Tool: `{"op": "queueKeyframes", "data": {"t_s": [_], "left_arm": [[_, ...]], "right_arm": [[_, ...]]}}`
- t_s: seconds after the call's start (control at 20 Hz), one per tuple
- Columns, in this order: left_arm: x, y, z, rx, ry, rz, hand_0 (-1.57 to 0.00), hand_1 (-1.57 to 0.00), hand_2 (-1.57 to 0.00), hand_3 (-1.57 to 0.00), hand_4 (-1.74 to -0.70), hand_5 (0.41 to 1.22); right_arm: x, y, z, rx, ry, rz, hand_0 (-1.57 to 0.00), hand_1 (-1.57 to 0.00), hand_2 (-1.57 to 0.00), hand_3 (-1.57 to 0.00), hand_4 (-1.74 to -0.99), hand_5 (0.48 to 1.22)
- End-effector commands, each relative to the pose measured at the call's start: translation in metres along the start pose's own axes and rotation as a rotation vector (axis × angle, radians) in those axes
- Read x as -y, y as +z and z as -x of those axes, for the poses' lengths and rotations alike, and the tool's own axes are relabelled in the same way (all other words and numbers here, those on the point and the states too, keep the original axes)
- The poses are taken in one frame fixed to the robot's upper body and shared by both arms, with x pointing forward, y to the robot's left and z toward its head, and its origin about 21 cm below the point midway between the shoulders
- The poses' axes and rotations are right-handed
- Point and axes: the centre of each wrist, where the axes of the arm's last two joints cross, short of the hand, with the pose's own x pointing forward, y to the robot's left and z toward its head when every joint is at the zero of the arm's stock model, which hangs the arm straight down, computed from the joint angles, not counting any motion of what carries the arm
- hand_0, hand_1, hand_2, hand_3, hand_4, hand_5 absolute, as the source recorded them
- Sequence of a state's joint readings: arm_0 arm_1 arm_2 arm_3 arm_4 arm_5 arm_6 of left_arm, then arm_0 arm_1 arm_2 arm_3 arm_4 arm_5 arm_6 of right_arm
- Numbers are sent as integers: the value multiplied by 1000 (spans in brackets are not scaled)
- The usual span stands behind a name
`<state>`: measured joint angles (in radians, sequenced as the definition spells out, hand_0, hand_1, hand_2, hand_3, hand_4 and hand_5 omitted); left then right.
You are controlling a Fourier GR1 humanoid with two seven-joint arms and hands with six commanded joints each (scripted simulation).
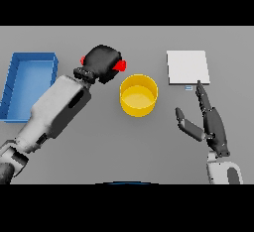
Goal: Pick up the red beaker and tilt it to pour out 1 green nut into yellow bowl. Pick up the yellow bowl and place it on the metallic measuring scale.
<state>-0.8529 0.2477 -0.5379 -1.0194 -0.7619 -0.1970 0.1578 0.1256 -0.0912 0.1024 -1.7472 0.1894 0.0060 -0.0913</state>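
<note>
With your left robot hand (101, 62) curled around the red beaker (119, 66), tip it gently over the yellow bowl (139, 95) so only one nut drops, while your right robot hand (212, 122) rests spread.

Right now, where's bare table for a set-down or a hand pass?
Free: the near strip in front of the yellow bowl, and the gap between bowl and scale. Crowded: left hand shut on the red beaker beside the bowl; blue bin far left; right hand below the scale.
</note>
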Motion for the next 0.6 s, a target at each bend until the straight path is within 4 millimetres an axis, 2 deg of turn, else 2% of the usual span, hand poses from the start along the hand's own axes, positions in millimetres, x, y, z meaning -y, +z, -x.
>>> {"op": "queueKeyframes", "data": {"t_s": [0.0,0.1,0.2,0.3,0.55], "left_arm": [[0,-4,-2,-1,-60,27,-1571,-1571,-1571,-1492,-1698,1205],[-12,-8,-5,37,-181,66,-1571,-1571,-1571,-1383,-1710,1211],[-15,-15,-17,49,-301,110,-1571,-1571,-1571,-1349,-1717,1215],[-18,-17,-19,91,-384,150,-1571,-1571,-1571,-1295,-1719,1217],[-19,-28,-37,160,-583,198,-1571,-1571,-1571,-1480,-1729,1220]], "right_arm": [[-3,-4,1,-18,-10,-3,1,1,1,1,-1190,675],[-1,-2,2,-21,-23,5,1,1,1,1,-1195,671],[-3,1,5,-32,-56,4,1,1,1,1,-1197,659],[-4,1,7,-35,-67,10,1,1,1,1,-1206,639],[-3,1,5,1,-31,24,1,1,1,1,-1214,600]]}}
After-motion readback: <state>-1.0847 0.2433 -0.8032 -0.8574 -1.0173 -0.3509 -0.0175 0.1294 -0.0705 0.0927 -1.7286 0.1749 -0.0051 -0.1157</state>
